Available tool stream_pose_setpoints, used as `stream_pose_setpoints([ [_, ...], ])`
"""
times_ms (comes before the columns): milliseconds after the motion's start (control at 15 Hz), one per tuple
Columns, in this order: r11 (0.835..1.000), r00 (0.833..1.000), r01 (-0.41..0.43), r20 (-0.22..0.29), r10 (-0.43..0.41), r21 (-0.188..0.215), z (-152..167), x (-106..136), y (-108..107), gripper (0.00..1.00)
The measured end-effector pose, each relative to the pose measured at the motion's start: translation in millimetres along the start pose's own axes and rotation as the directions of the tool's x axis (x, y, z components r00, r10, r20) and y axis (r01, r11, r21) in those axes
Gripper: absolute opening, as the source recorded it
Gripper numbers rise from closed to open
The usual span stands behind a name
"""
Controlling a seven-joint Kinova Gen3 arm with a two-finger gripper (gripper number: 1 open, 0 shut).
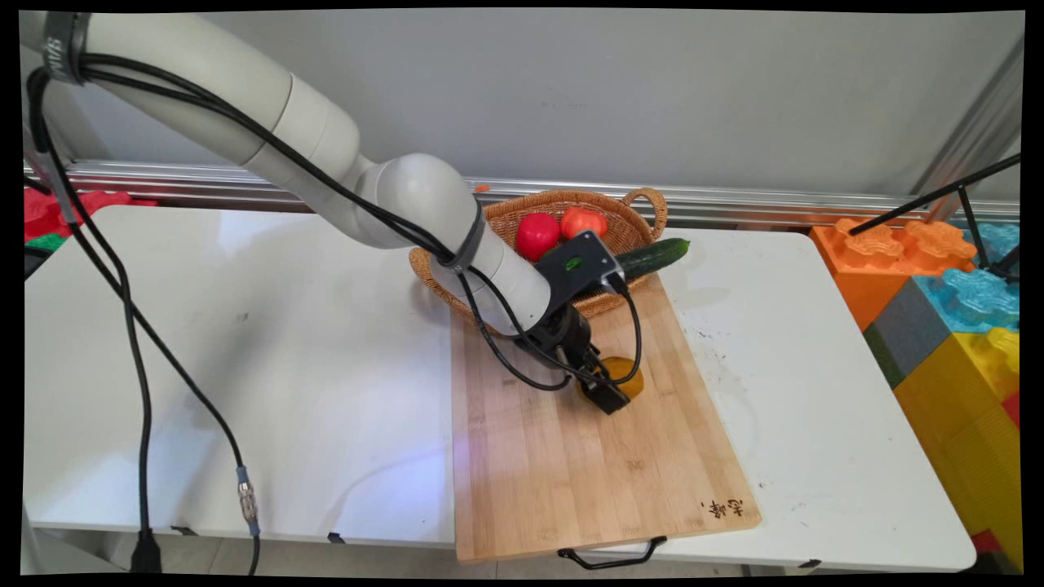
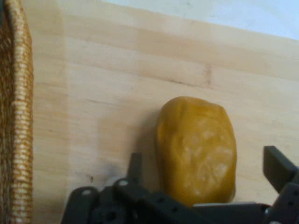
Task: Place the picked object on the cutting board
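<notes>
Yellow-brown lumpy potato (image 2: 197, 149) lies on the bamboo cutting board (image 1: 571, 465) on my white tabletop (image 1: 245, 367); I see the black hand (image 1: 608, 383) low over it, fingers (image 2: 279, 168) spread wide either side, not touching; woven wicker basket (image 1: 608, 214) with two red tomatoes (image 1: 537, 236) and a green cucumber (image 1: 652, 257) sits just behind.

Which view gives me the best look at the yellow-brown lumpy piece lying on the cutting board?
The hand view: the yellow-brown piece shows large right of centre, lying on the cutting board between the open tool's fingers. In the main view the tool covers part of the piece, leaving about half in view.
</notes>
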Motion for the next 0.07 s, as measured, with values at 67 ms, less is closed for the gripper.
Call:
stream_pose_setpoints([
  [67,1.000,1.000,-0.005,-0.005,0.005,0.002,-0.9,1.9,0.6,1.00],
])
